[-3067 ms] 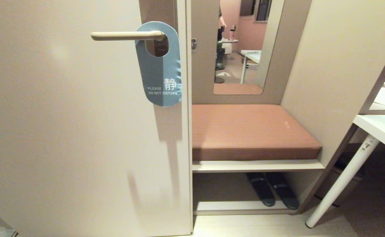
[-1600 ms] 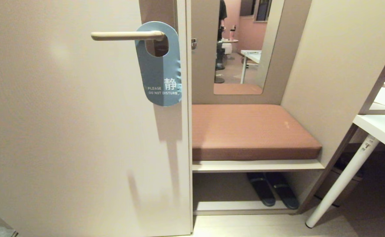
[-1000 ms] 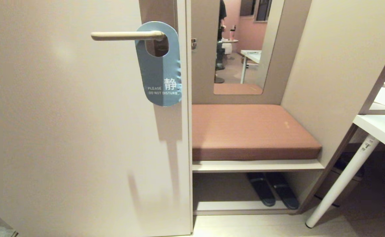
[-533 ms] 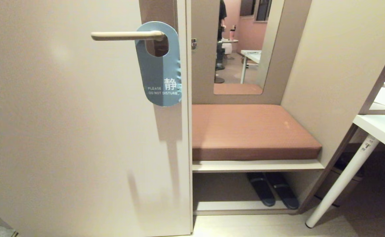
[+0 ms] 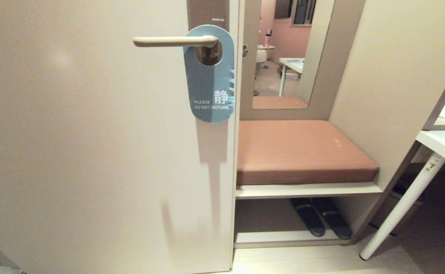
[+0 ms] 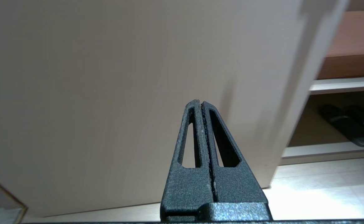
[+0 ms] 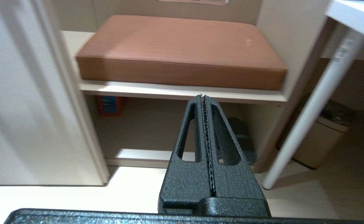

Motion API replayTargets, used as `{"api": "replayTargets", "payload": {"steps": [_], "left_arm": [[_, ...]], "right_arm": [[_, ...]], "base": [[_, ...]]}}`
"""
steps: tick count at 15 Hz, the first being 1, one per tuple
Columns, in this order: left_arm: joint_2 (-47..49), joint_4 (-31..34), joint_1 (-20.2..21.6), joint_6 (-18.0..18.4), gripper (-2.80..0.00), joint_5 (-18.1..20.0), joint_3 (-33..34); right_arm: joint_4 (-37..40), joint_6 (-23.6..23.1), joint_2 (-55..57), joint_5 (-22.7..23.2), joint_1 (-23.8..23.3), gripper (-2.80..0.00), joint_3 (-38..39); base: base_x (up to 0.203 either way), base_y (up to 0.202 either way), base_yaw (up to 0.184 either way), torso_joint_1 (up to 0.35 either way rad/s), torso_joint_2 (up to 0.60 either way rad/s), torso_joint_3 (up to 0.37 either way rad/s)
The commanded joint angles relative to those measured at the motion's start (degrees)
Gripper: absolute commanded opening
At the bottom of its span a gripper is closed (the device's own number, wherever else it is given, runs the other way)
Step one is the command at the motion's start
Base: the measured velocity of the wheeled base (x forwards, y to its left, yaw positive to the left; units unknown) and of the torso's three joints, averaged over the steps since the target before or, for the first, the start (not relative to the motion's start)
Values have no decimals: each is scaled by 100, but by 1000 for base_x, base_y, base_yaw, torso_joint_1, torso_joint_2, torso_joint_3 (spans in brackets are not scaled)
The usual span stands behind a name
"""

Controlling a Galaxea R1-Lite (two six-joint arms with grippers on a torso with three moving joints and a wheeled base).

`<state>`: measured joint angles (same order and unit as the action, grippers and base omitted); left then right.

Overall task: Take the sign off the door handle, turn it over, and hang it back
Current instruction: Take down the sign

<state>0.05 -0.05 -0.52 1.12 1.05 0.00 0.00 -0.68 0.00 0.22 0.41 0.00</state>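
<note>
A: Where's the sign?
B: Hanging on the door handle, blue "DO NOT DISTURB" face out.
A: Grippers?
B: Left gripper and right gripper both pressed together, empty, low, outside the head view.

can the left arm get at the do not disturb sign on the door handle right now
Probably yes, once raised. The sign hangs free on the door handle with nothing in front; the left pincer sits low, shut, facing the door.

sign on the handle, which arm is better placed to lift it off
Probably the left: the sign hangs at the door handle's pivot end, slightly left of centre. Both the left gripper and right gripper are shut and low.
</note>
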Motion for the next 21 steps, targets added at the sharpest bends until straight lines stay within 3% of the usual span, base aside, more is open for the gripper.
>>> {"api": "replayTargets", "payload": {"steps": [1, 4, 12, 16, 21], "left_arm": [[4, 5, 0, 3, -280, 1, 0], [4, 5, 0, 11, -280, 2, 0], [4, 5, 0, 3, -280, 1, -9], [4, 5, 0, 3, -280, 1, 0], [4, 5, 0, 3, -280, 1, 0]], "right_arm": [[0, 3, 5, -2, 2, -280, 0], [0, 16, 8, -4, 2, -280, 0], [0, -53, 6, 13, 2, -280, 0], [0, 130, 1, -4, 2, -280, -5], [53, -116, 0, 44, 2, -280, -69]], "base": [[0, 191, -6, -1, 2, 8], [0, 145, 1, 2, 4, 2], [0, 0, 0, 0, 0, 0], [0, 0, 0, 0, 0, 0], [0, 0, 0, 0, 0, 0]]}}
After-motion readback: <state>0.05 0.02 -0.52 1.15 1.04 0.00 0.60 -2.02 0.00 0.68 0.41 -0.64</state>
